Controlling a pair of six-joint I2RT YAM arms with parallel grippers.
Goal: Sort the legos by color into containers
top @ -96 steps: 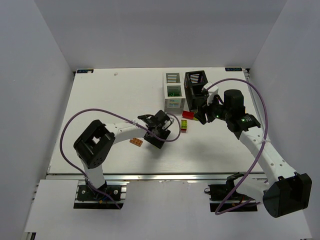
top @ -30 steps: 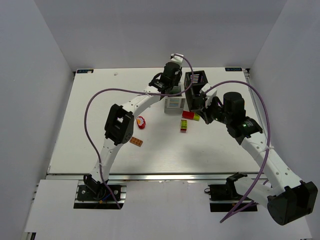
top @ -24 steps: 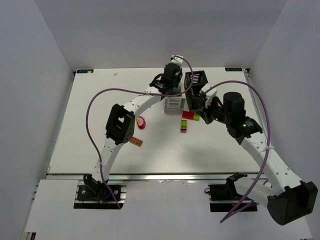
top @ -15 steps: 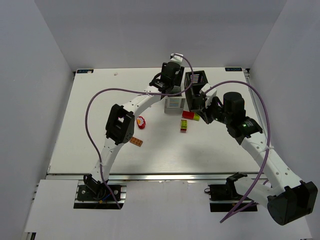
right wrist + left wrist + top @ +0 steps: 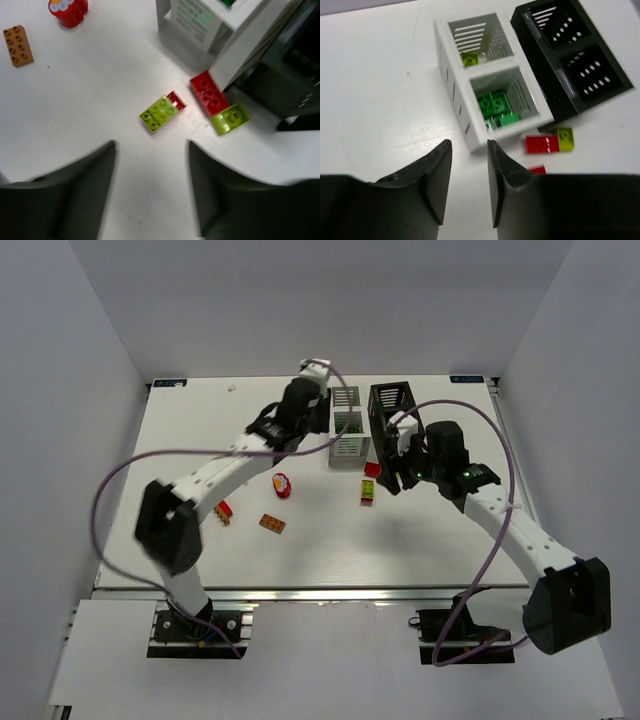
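At the table's far edge, top view: white box [image 5: 347, 436] and black box [image 5: 392, 410] stand side by side, the black one nearer the right edge.
Loose legos, top view: red brick [image 5: 373, 469] and lime-topped brick [image 5: 369, 490] just in front of the boxes; round red piece [image 5: 283, 484], orange brick [image 5: 271, 524] and another red brick [image 5: 222, 510] lie toward the left edge.
Grippers, top view: left gripper [image 5: 308, 418] beside the white box's left wall; right gripper [image 5: 397, 472] above the bricks in front of the black box.
Left wrist view, fingers: drawn close with a narrow gap, nothing between them.
Left wrist view, boxes: the white box's far compartment holds one lime brick [image 5: 469, 59]; the near one holds green bricks [image 5: 496, 107]; no bricks show in the black box.
Left wrist view, table: a red and a lime brick end to end by the white box's corner.
Right wrist view, fingers: spread wide, blurred, holding nothing.
Right wrist view, table: lime-topped brick between the fingertips, apart from the red-and-lime pair at the white box's corner; the orange brick and round red piece lie farther left.
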